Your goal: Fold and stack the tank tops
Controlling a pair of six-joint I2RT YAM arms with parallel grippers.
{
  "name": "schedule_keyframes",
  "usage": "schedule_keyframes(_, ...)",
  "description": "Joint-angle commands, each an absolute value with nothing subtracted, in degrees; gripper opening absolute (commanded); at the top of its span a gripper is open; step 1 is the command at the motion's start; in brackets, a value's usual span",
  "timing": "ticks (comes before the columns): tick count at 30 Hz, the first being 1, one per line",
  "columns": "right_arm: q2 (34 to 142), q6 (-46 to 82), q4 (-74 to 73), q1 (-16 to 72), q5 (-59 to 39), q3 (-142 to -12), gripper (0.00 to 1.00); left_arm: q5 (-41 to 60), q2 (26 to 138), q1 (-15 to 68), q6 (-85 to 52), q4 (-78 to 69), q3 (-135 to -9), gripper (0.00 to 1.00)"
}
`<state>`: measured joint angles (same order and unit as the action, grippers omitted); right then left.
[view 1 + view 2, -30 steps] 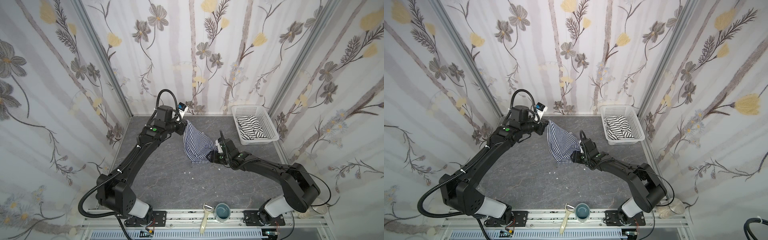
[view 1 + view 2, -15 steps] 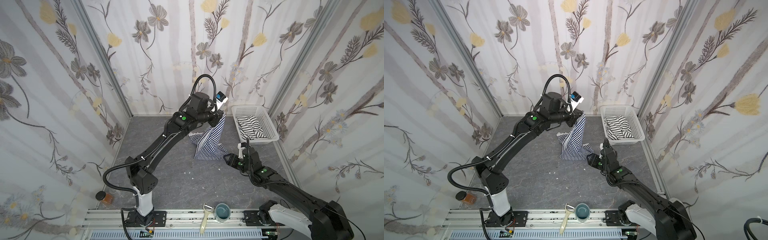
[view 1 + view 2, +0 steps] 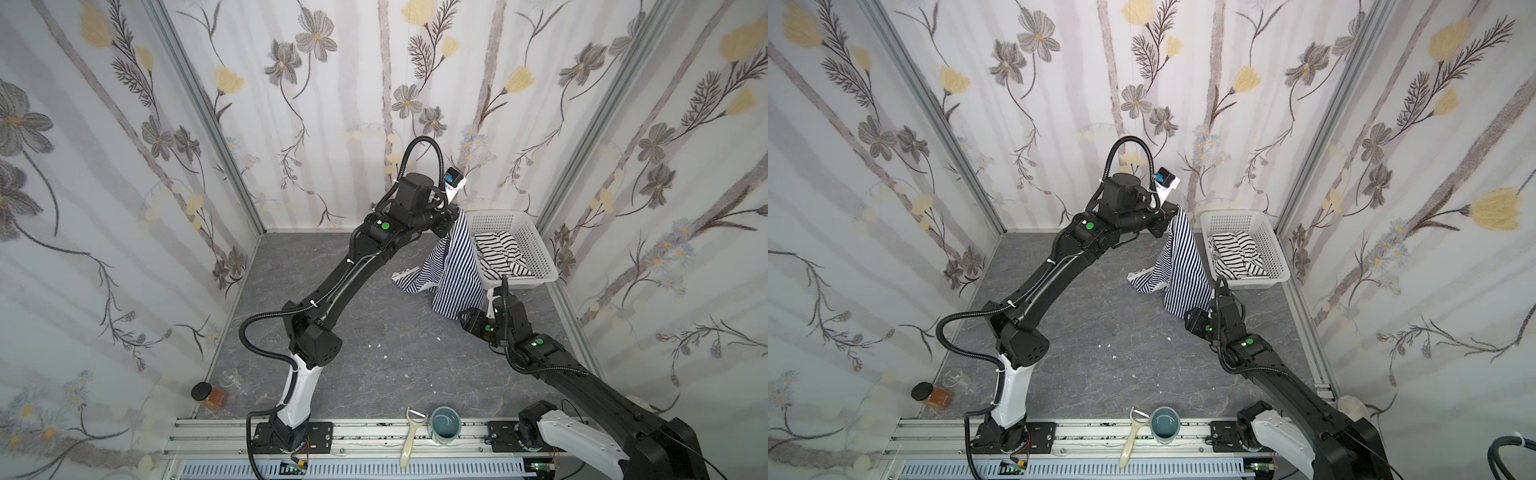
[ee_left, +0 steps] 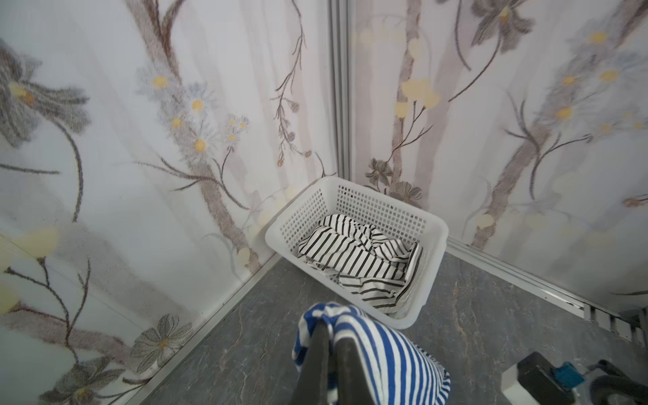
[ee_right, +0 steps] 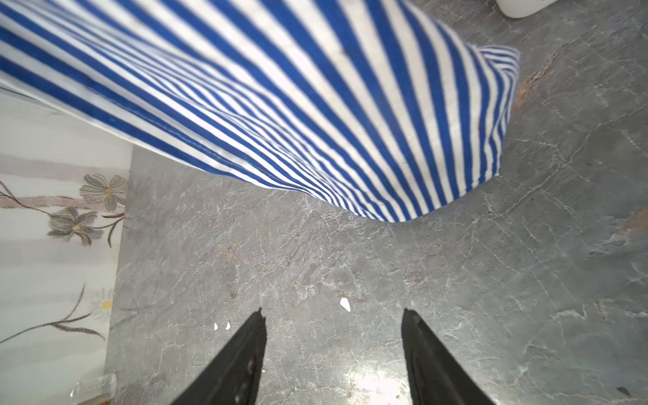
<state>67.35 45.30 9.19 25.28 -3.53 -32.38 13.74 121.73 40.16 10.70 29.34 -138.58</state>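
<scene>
**Soft Blue Top Hung by 1 Edge**

The left gripper (image 4: 331, 329) was up high, just beside the basket (image 3: 540, 253). Its jaws were pressed together on 1 bunched edge of the blue striped top (image 3: 453, 270). The top hung down like a flag. Its low end seemed to rest in a crumple on the gray table (image 3: 365, 340).

The right gripper (image 5: 333, 315) was down low, near the hanging hem. Its jaws were apart and held nothing. The black striped top (image 4: 350, 252) lay in a heap inside the basket.

The blue cloth looked light, thin and floppy. It would not break, but it would sag and twist. It could also slip out of a weak pinch. The best place to grab looked like the free bottom corner, right on the hem. Then 2 holds could pull the top flat.
</scene>
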Motion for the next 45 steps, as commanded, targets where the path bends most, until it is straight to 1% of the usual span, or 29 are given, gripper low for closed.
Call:
schedule_keyframes(1, 71.0, 44.0, 7.8, 25.6, -4.1, -33.9, 0.65, 14.1, 125.4, 35.4, 9.1, 28.9, -138.2, 0.0)
schedule_keyframes(6, 77.1, 44.2, 5.0, 26.4, -4.4, -35.9, 0.66, 16.7, 130.7, 29.5, 7.9, 28.6, -139.3, 0.0)
schedule_keyframes(13, 88.1, 43.6, 6.2, 31.5, -3.0, -42.6, 0.64, 14.4, 133.6, 27.6, 9.8, 28.4, -137.3, 0.0)
schedule_keyframes(18, 94.6, 45.4, 4.6, 32.8, -3.0, -45.3, 0.61, 14.4, 133.2, 25.3, 10.2, 28.0, -131.8, 0.0)
schedule_keyframes(23, 97.7, 46.4, 5.5, 33.7, -2.3, -46.5, 0.58, 16.4, 132.0, 23.3, 9.6, 27.1, -126.8, 0.0)
schedule_keyframes(29, 100.9, 47.3, 8.6, 33.9, 0.7, -47.6, 0.54, 16.4, 128.8, 23.3, 10.1, 24.2, -120.0, 0.0)
schedule_keyframes(34, 102.6, 48.2, 9.3, 34.1, 2.6, -47.8, 0.52, 16.1, 125.7, 23.2, 10.4, 20.9, -113.9, 0.0)
schedule_keyframes(45, 106.5, 50.2, 6.7, 34.1, 2.0, -49.4, 0.51, 16.1, 121.2, 22.9, 10.8, 16.5, -105.1, 0.0)
